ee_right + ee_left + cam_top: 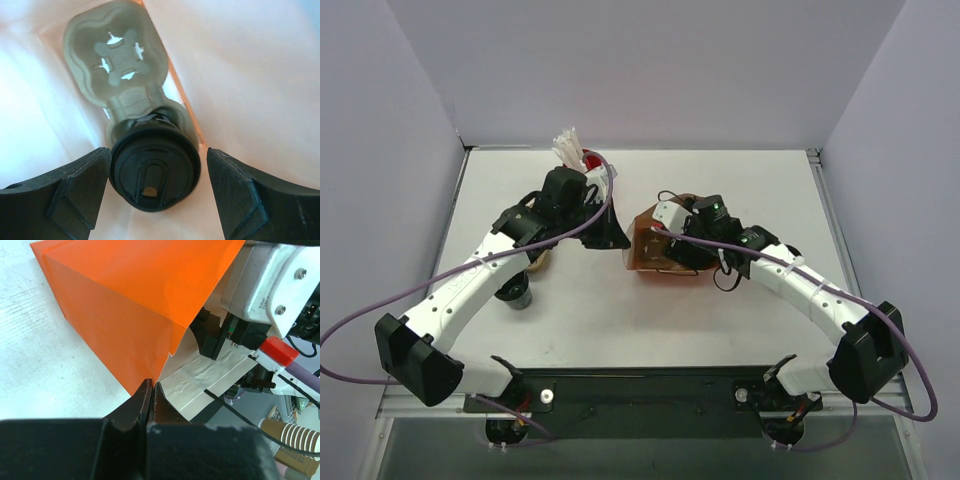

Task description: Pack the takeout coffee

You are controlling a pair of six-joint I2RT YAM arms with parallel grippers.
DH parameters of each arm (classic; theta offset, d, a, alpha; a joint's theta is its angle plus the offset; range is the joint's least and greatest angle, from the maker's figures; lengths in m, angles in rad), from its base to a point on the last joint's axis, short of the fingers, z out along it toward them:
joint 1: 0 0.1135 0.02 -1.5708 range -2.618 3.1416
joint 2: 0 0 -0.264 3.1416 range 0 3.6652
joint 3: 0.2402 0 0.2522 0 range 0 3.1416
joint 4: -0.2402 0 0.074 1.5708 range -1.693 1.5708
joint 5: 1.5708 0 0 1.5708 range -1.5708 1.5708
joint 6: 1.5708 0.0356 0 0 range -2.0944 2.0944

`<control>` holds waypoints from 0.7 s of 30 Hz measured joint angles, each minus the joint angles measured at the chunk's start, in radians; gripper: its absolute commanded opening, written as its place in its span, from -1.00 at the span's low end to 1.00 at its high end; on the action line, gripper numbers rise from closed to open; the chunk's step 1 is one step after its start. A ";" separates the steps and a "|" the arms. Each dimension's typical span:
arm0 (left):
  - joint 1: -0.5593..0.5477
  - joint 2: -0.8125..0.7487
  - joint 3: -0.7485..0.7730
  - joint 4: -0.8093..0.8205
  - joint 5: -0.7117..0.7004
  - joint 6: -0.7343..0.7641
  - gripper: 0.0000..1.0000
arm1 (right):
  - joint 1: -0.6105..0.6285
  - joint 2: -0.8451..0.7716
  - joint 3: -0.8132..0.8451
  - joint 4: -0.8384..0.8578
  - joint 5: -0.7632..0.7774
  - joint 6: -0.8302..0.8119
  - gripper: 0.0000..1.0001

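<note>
**While left claw [150, 390] pins the orange bag [125, 315], right claw [158, 155] straddles a coffee cup [155, 172] inside it**

Where the bag stands upright at mid-table [620, 320], its mouth faces up. The left claw is closed tight on the bag's edge, fingers pressed together with paper between them. The right claw is inside the bag, jaws wide, one finger on each side of the black lid. The gap is clear on one side; contact on the other cannot be told. That cup sits in the near well of a grey pulp carrier [80, 45]. The second coffee cup [517, 292] stands on the table under the left forearm, well apart from the bag. A red cup [590, 160] of white sticks [567, 145] stands at the far edge.
</note>
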 measured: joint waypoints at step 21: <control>0.018 0.103 0.159 -0.095 -0.013 -0.032 -0.36 | 0.001 -0.063 0.150 -0.098 -0.097 0.082 0.44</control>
